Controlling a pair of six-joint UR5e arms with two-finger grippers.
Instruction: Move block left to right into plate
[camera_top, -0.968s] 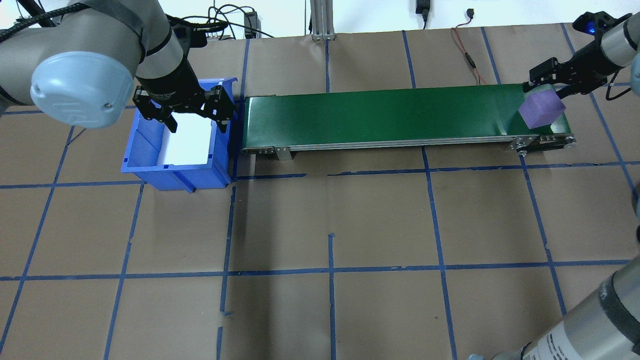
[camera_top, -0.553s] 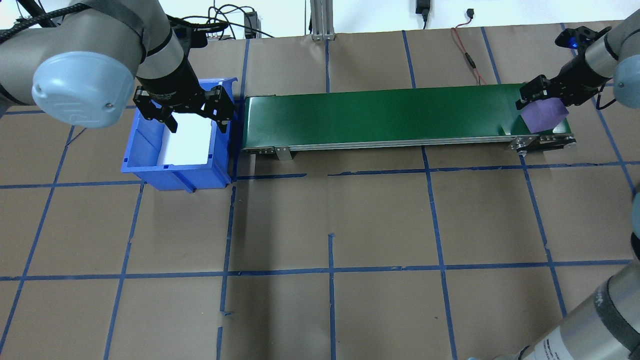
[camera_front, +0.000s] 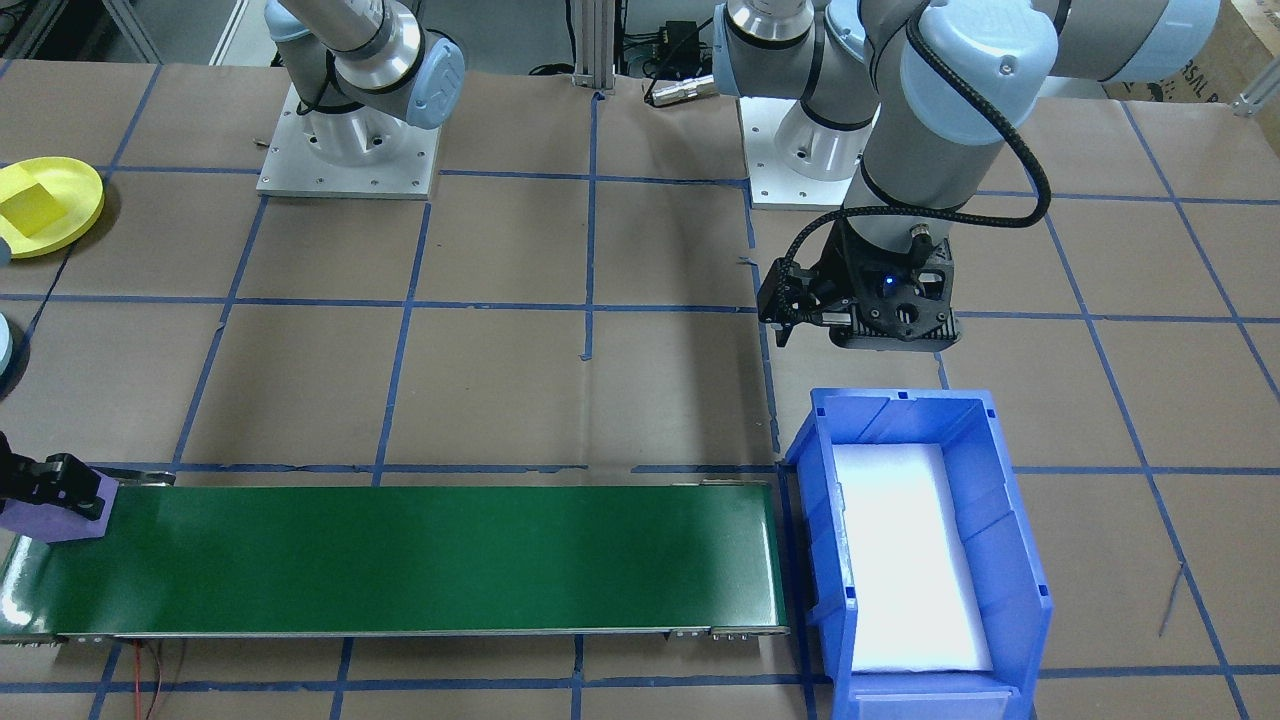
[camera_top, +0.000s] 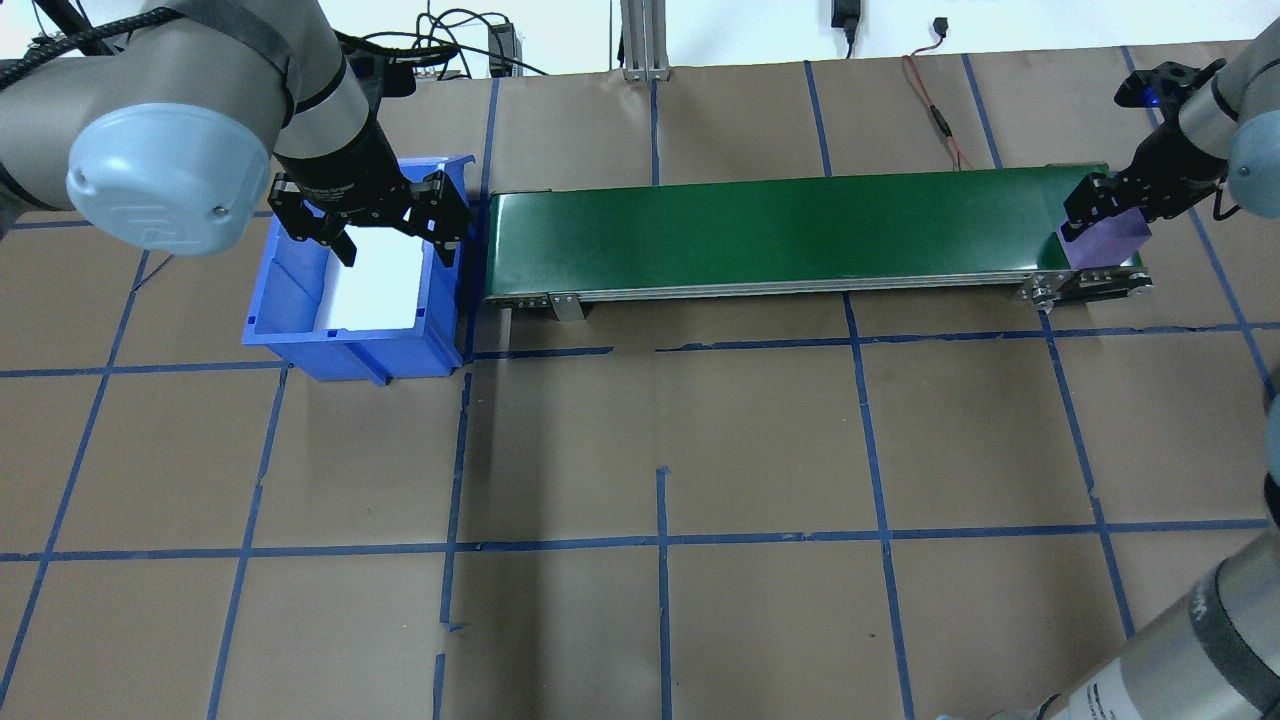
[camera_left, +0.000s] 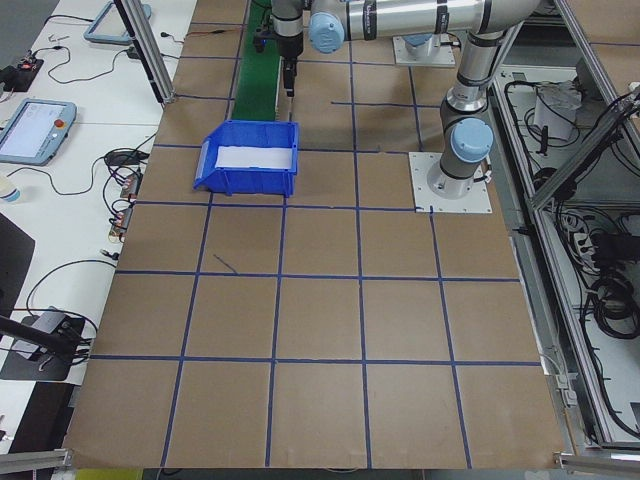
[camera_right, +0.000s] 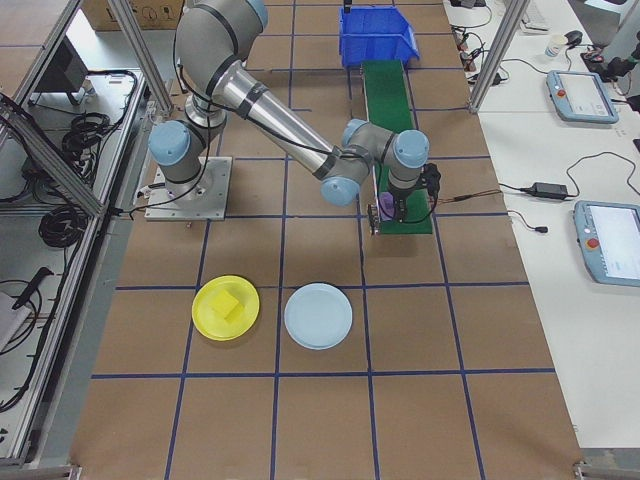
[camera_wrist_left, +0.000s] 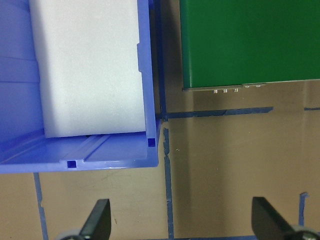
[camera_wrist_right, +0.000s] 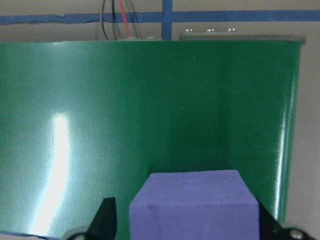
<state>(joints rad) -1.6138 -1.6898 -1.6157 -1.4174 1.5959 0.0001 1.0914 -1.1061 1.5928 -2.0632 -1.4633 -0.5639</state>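
The purple block (camera_top: 1105, 243) sits at the right end of the green conveyor belt (camera_top: 780, 232), near that end's roller, with the right gripper (camera_top: 1108, 205) over it. In the right wrist view the block (camera_wrist_right: 195, 205) lies between the two fingertips (camera_wrist_right: 106, 216), which stand close at either side; whether they actually press on it is hard to tell, so the grip looks clamped but may only be snug. In the front-facing view the block (camera_front: 55, 515) shows at the belt's end with the gripper's dark fingers against it.

The left gripper (camera_top: 385, 222) hangs above the blue bin (camera_top: 300, 345) at the belt's left end, its fingers (camera_wrist_left: 97, 220) spread wide and holding nothing. White foam lines the bin's floor (camera_wrist_left: 87, 70).

Off the belt, on the brown table (camera_right: 330, 400), a yellow plate (camera_right: 225, 308) carries a yellow cube (camera_right: 229, 306), and a pale blue plate (camera_right: 318, 316) lies just beside it.
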